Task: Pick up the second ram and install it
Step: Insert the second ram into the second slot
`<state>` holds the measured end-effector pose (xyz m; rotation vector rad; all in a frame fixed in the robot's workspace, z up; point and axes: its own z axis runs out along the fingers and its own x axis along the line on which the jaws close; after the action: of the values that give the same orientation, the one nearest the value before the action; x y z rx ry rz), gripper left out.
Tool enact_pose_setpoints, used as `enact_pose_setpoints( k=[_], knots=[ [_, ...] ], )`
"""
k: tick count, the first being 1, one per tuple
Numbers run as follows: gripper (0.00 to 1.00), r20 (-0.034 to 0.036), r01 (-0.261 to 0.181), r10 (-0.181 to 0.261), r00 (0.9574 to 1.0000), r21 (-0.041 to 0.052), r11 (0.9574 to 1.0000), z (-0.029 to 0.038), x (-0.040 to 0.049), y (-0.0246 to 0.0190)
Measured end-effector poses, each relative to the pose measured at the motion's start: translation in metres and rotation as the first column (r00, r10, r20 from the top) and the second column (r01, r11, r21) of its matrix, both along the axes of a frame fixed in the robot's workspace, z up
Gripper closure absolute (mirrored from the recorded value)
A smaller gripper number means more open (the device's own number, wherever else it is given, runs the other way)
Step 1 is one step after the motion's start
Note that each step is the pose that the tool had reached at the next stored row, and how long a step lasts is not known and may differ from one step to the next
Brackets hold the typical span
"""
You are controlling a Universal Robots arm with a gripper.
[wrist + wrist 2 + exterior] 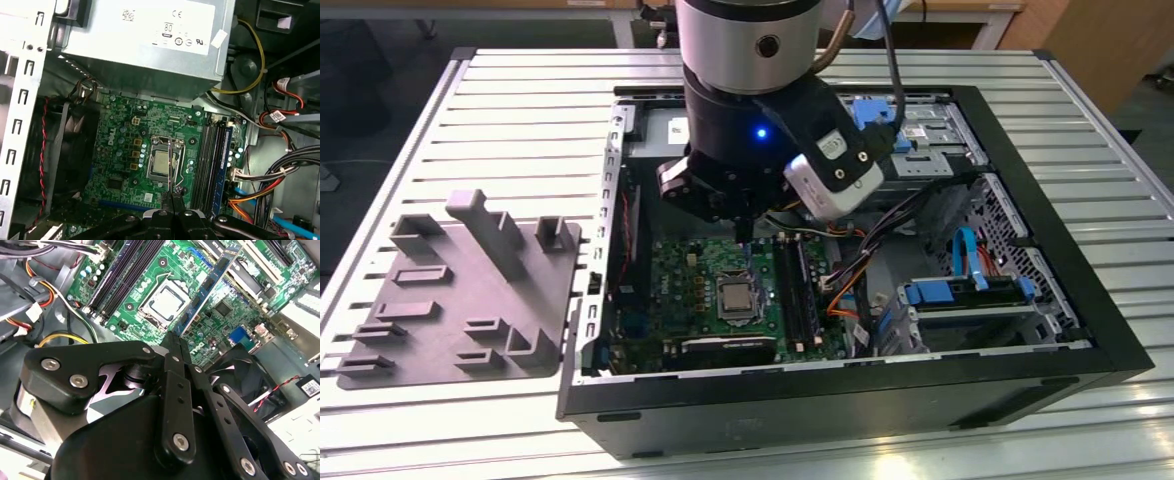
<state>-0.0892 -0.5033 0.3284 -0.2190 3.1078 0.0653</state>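
Above the square silver processor (161,165), the black claw (172,199) pinches a thin blue ram (206,291); tilted, it could jam in the black slot (794,290) at three o'clock.

On the table (520,100) we find the case (854,400), with the fixture (454,290) at the exterior view's left. Inside lies the motherboard (680,262), its memory slots (798,290) to the exterior view's right of the processor (738,297). The second ram (207,288), seemingly pinched in the gripper (173,340), hangs over the processor.
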Motion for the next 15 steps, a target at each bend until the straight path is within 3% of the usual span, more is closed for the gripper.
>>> enact_pose_setpoints(
  k=[4, 8, 13, 15],
  knots=[
    [0.89, 0.0000, 0.048, -0.048, 0.9989, 0.0000, 0.9989, -0.0006, 0.0000, 0.0000],
    [0.89, -0.0001, 0.099, -0.099, 0.9951, -0.0001, 0.9951, -0.0011, 0.0000, 0.0000],
    [0.89, 0.0000, 0.103, -0.103, 0.9947, 0.0000, 0.9947, -0.0012, 0.0000, 0.0000],
    [0.89, -0.0011, 0.103, -0.103, 0.9947, 0.0109, 0.9946, -0.0013, -0.0001, -0.0001]
  ],
)
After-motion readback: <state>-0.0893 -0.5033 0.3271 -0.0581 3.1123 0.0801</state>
